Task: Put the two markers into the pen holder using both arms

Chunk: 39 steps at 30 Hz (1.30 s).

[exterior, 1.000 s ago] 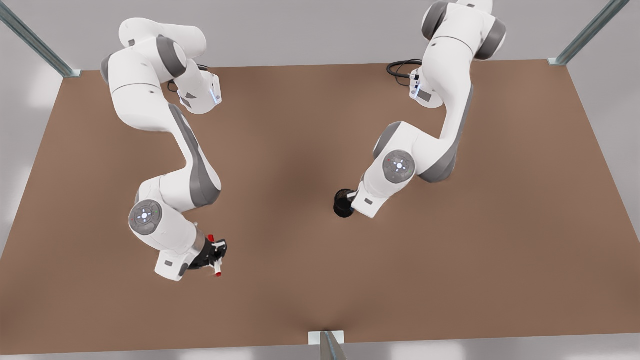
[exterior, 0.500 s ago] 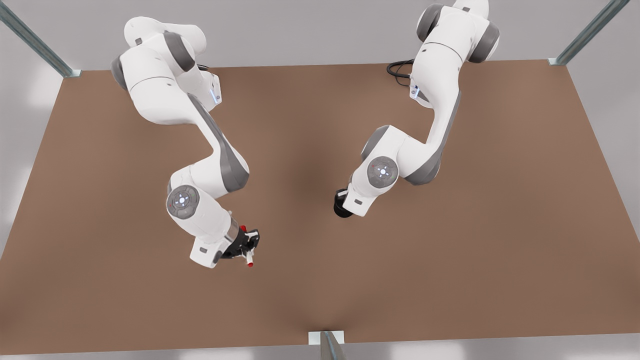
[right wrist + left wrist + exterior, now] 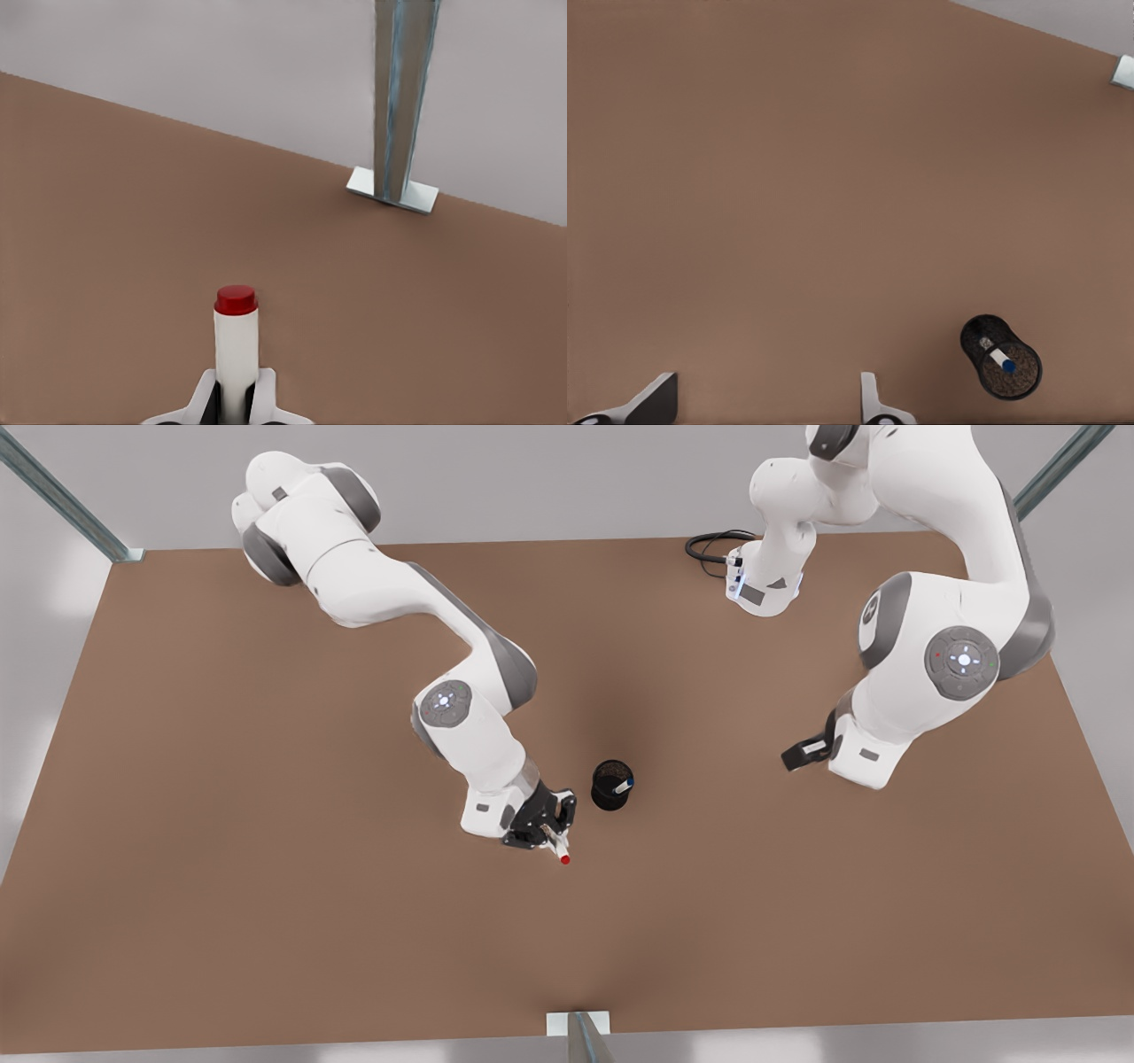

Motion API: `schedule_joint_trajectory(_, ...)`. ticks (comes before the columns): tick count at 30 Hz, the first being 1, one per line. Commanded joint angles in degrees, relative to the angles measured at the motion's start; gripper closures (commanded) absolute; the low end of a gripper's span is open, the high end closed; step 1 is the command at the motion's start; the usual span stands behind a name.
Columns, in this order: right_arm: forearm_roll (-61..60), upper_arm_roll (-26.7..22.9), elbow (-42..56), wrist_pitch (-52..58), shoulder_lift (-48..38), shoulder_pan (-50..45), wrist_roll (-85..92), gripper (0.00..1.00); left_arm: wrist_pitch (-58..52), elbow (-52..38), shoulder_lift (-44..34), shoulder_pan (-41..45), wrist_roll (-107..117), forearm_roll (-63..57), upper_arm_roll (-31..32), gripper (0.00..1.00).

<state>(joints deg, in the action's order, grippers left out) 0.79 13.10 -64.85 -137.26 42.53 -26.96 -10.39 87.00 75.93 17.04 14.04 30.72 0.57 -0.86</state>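
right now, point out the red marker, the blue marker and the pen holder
red marker [image 3: 236,341]: right wrist view, on the white barrel below the red end
blue marker [image 3: 623,786]: front view, on the end sticking out of the cup
pen holder [image 3: 1028,382]: left wrist view, on the mesh wall

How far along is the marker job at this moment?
Half done. The blue marker already stands in the pen holder. The right gripper holds the red marker beside the holder; it still has to go in. The left gripper waits, jaws open.

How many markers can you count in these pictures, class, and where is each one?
2. The blue marker stands in the pen cup; the red marker is gripped in the right hand, beside that cup.
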Motion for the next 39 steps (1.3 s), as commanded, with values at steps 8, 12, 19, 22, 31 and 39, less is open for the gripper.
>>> schedule_joint_trajectory(8, 2.89, 0.0, -12.76, -39.58, -0.34, -5.91, -13.52, 0.79, 1.15, 0.45, 3.08, 0.46, -24.66, -0.84, 0.07, 0.0)
schedule_joint_trajectory(12, 8.26, -0.18, -16.45, -43.62, -0.78, -7.32, -13.52, 0.79, 1.15, 0.54, 3.61, 0.55, -24.74, -0.75, 0.16, 0.0)
schedule_joint_trajectory(19, 14.77, -2.03, -25.33, -52.15, -1.57, -8.9, -13.6, 0.79, 0.8, 0.54, 4.14, 0.46, -24.74, -0.75, 0.16, 0.0)
schedule_joint_trajectory(22, 14.77, -2.11, -28.93, -54.08, -3.16, -9.07, -13.6, 0.79, 0.8, 0.54, 4.31, 0.55, -24.74, -0.66, 0.16, 0.0)
schedule_joint_trajectory(31, 14.68, -11.08, -32.71, -61.55, -2.28, -16.54, -13.6, 0.79, 0.98, 0.54, 4.93, 0.46, -24.66, -0.75, 0.07, 0.0)
schedule_joint_trajectory(39, 14.41, -13.54, -32.45, -63.75, -0.43, -18.83, -13.69, 0.79, 1.07, 0.54, 5.02, 0.46, -24.74, -0.66, 0.07, 0.0)
